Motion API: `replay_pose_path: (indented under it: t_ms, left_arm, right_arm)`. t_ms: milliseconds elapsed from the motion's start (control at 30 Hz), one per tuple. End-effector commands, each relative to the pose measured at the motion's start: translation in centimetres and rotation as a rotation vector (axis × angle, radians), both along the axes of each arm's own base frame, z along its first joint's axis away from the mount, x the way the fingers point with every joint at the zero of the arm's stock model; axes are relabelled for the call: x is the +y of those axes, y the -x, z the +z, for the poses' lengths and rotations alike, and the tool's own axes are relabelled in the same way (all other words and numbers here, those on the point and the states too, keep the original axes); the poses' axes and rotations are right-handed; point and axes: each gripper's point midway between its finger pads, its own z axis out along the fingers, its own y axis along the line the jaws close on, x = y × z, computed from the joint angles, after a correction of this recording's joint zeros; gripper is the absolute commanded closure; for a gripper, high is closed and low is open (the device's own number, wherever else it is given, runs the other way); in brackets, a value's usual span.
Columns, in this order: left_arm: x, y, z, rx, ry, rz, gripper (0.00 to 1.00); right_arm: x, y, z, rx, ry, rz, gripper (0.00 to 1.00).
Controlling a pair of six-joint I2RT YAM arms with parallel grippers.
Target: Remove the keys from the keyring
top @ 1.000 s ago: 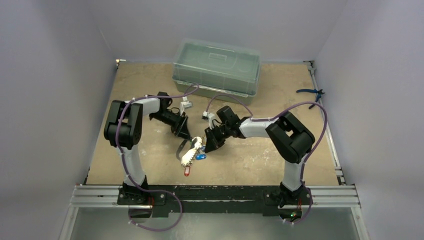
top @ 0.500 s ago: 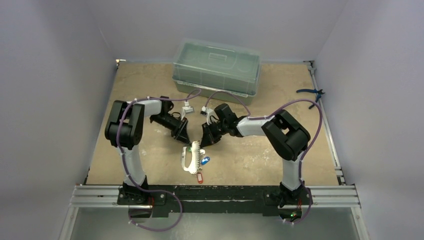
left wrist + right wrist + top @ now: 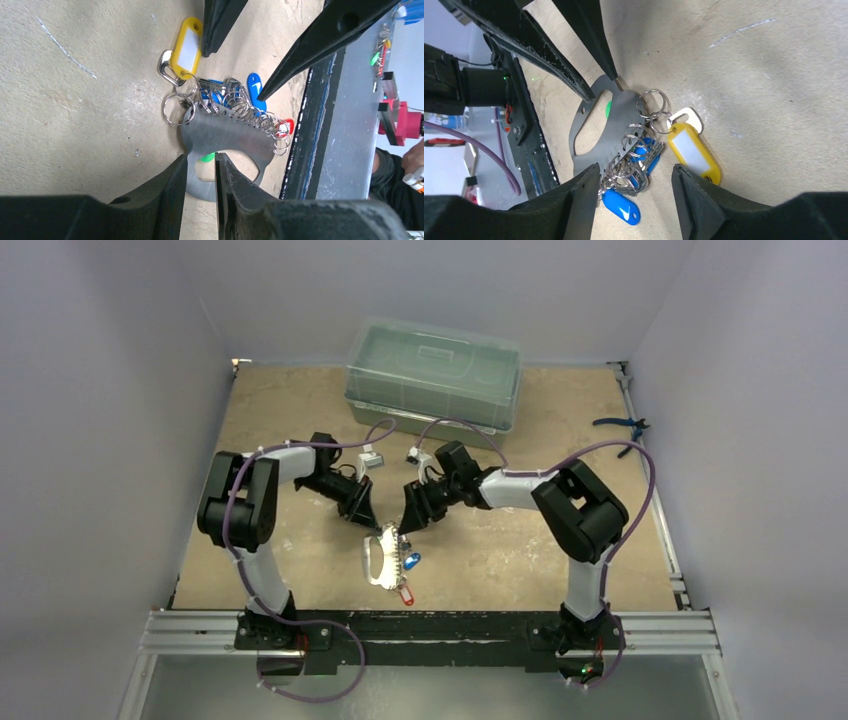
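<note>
On the table [image 3: 520, 550], all keys [image 3: 639, 155] sit on the keyring [image 3: 230, 132]; left gripper [image 3: 200, 160] pinches it, right gripper [image 3: 635, 170] gapes empty.

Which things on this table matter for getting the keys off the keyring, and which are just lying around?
For the job: keys, keyring.
Just lying about: plastic box, pliers.

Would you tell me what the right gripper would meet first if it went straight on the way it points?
Most likely the keys, bunched on the keyring just ahead of the right gripper, whose jaws stand open; depth is hard to judge.
</note>
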Motion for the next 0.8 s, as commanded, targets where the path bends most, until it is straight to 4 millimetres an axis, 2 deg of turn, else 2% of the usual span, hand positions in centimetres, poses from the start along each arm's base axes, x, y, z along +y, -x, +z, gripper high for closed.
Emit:
replay_pose_path:
  t_ms: [0,133,400,600,700,767]
  left_arm:
    - [0.0,-1.2,0.3,-0.07,0.002,0.028,0.74]
    - [0.0,-1.5,0.3,-0.072,0.002,0.039,0.73]
    - [0.2,-1.6,0.9,-0.122,-0.013,0.052,0.72]
    - [0.3,-1.5,0.2,-0.119,-0.029,0.075,0.72]
    - [0.4,-1.3,-0.1,-0.109,-0.03,0.069,0.72]
    - [0.4,-1.3,0.1,-0.114,-0.029,0.068,0.72]
  right_arm:
    - [1.2,-0.6,2.5,0.014,-0.041,-0.007,0.44]
    - [2.2,-0.8,1.5,0.022,0.001,-0.008,0.48]
    - [2.0,1.9,0.5,0.006,0.087,0.06,0.52]
    - [2.3,2.2,-0.4,0.007,0.117,0.091,0.54]
    - [1.6,2.2,-0.1,-0.089,0.09,0.14,0.55]
    - [1.5,1.6,1.5,-0.226,0.045,0.175,0.55]
